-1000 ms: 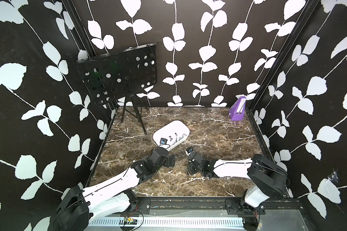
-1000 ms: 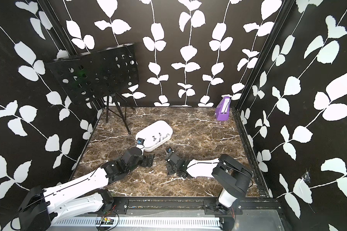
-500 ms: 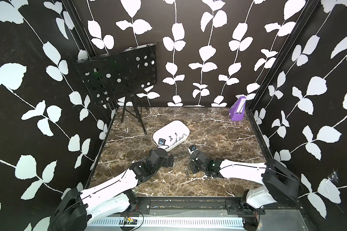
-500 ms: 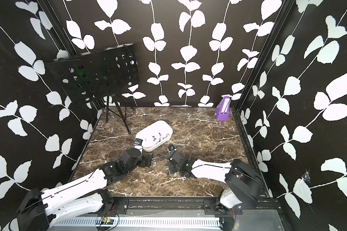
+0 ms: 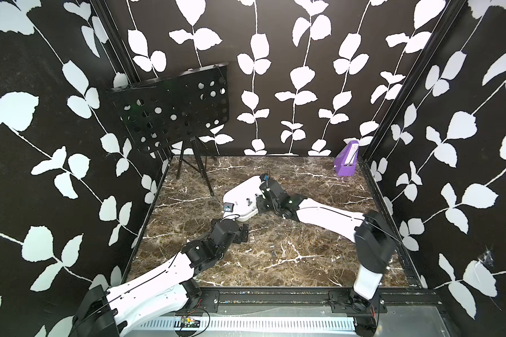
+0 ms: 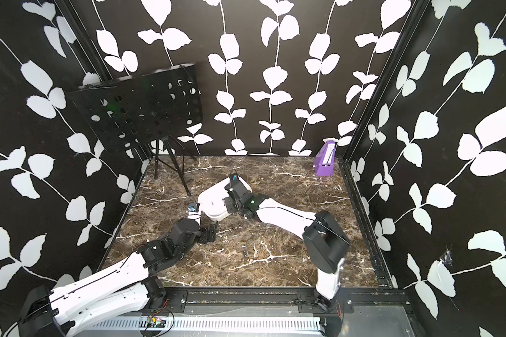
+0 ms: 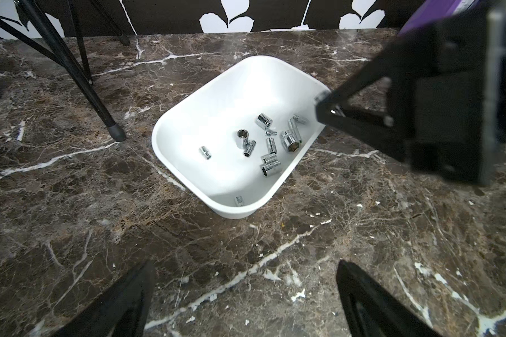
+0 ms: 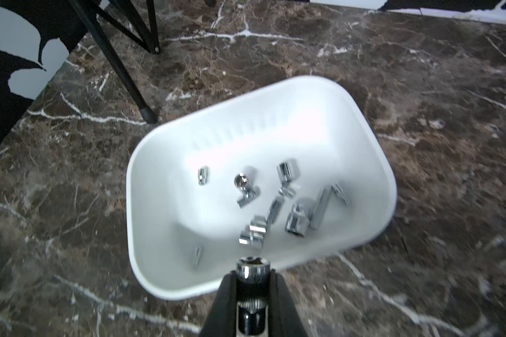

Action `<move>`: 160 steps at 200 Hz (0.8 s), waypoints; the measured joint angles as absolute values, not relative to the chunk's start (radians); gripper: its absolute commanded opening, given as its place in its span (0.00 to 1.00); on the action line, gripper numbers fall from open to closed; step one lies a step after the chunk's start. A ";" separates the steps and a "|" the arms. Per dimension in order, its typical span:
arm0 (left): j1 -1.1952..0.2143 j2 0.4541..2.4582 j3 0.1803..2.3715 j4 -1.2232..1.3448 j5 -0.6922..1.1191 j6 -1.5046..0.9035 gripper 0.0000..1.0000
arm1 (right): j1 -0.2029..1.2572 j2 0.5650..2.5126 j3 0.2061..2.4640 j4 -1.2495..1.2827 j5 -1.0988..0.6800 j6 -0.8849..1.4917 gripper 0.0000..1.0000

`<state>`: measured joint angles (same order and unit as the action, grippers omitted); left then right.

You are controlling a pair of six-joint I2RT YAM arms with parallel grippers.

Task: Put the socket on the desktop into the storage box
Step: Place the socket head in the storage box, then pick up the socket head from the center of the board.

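Note:
The white storage box lies mid-desktop and holds several chrome sockets. My right gripper is shut on a chrome socket, hex opening outward, hanging just over the box's near rim. The left wrist view shows its fingertips at the box's right wall. My left gripper hovers in front of the box, open, with bare marble between its fingers. Two small sockets lie loose on the desktop.
A black perforated music stand on a tripod stands at the back left; one leg ends close to the box. A small purple box stands in the back right corner. A black frame rail borders the front.
My right arm has lifted from the middle of the desktop and swung back to the storage box, jaws still shut. The left arm has hardly moved.

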<state>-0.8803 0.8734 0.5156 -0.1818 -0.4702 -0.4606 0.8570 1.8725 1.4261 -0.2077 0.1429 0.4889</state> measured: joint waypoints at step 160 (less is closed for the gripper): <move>-0.880 0.860 0.508 -0.176 -0.430 -0.467 0.97 | 0.818 1.855 1.489 -0.333 0.096 0.505 0.46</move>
